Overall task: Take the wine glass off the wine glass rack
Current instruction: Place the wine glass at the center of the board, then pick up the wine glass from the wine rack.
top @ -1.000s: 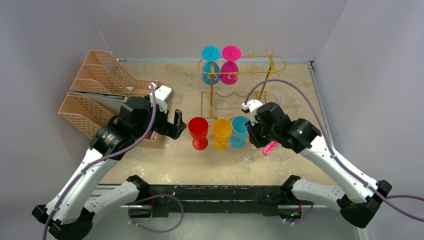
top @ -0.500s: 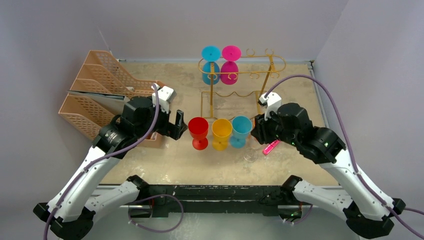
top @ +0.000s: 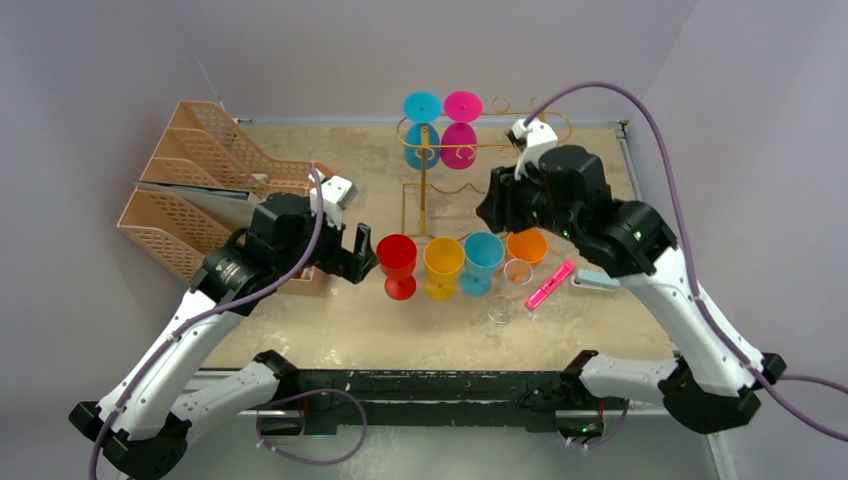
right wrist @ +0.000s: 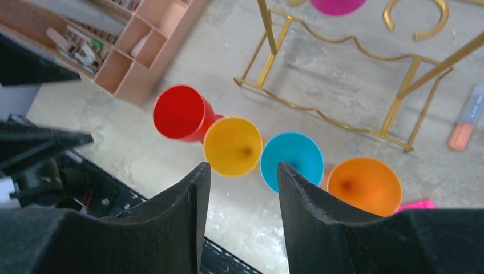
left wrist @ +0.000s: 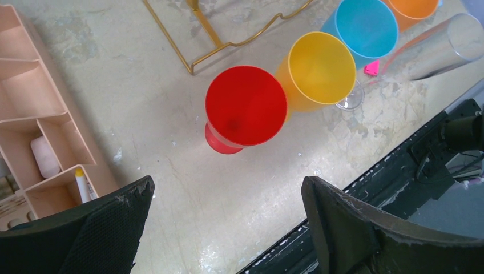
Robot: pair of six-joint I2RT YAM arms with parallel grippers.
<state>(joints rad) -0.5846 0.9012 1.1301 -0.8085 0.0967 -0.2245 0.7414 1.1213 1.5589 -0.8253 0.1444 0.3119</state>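
Observation:
The gold wire rack (top: 545, 115) stands at the back of the table. A blue glass (top: 422, 128) and a magenta glass (top: 461, 128) hang upside down from its left end. The rack's foot rail shows in the right wrist view (right wrist: 337, 120), with the magenta glass (right wrist: 338, 5) at the top edge. Red (top: 396, 262), yellow (top: 443, 266), blue (top: 481, 260) and orange (top: 527, 246) glasses stand upright on the table. My right gripper (top: 492, 212) is open and empty, raised in front of the rack's right half. My left gripper (top: 358, 250) is open and empty, just left of the red glass (left wrist: 245, 105).
Peach mesh file trays (top: 190, 185) and a compartment organiser (left wrist: 40, 131) sit at the left. A clear glass (top: 516, 275) stands just in front of the orange one. A pink marker (top: 549, 284) and a flat grey-blue item (top: 603, 280) lie at the right.
My right arm has lifted and swung back toward the rack, uncovering the orange glass, clear glass and pink marker. My left gripper has barely shifted.

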